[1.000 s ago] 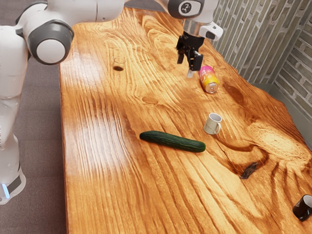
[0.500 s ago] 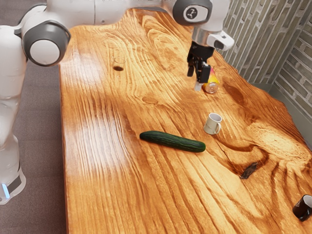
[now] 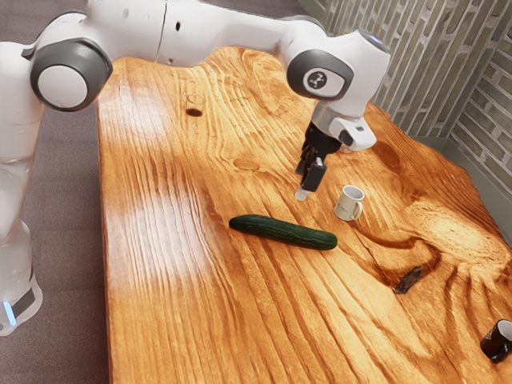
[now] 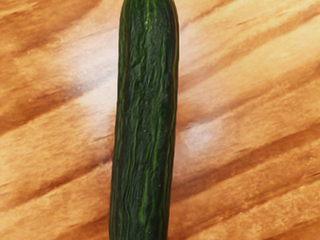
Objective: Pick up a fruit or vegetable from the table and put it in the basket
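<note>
The hand hangs above the cucumber, which lies on the wooden desk near the white mug; whether the hand is spread or pressed together, I cannot tell.

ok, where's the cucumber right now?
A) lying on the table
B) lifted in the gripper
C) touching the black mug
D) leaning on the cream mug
A: the cucumber lies flat on the wooden table, apart from the cream mug and black mug.

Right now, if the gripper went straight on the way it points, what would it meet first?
Probably the cucumber: the gripper points down towards it, though its height above is hard to judge.
</note>
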Tool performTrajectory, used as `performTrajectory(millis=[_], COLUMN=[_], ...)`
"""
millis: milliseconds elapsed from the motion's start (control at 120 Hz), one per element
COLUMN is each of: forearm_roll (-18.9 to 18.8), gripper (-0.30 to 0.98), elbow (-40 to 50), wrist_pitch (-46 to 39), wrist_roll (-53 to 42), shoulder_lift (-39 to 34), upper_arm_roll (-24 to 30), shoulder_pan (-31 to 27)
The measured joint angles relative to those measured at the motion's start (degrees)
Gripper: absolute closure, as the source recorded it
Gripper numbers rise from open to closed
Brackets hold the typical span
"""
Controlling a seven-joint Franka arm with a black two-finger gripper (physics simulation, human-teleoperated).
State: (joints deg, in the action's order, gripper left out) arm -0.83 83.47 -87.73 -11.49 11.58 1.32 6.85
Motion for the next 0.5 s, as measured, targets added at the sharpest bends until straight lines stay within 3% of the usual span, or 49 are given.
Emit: performTrajectory(millis=[500], forearm_roll=[-0.3], gripper=[0.0], elbow=[12.0], wrist_pitch=[-12.2], wrist_roll=[-3.8], shoulder_lift=[1.3], upper_arm_roll=[-0.1], shoulder_pan=[-0.4])
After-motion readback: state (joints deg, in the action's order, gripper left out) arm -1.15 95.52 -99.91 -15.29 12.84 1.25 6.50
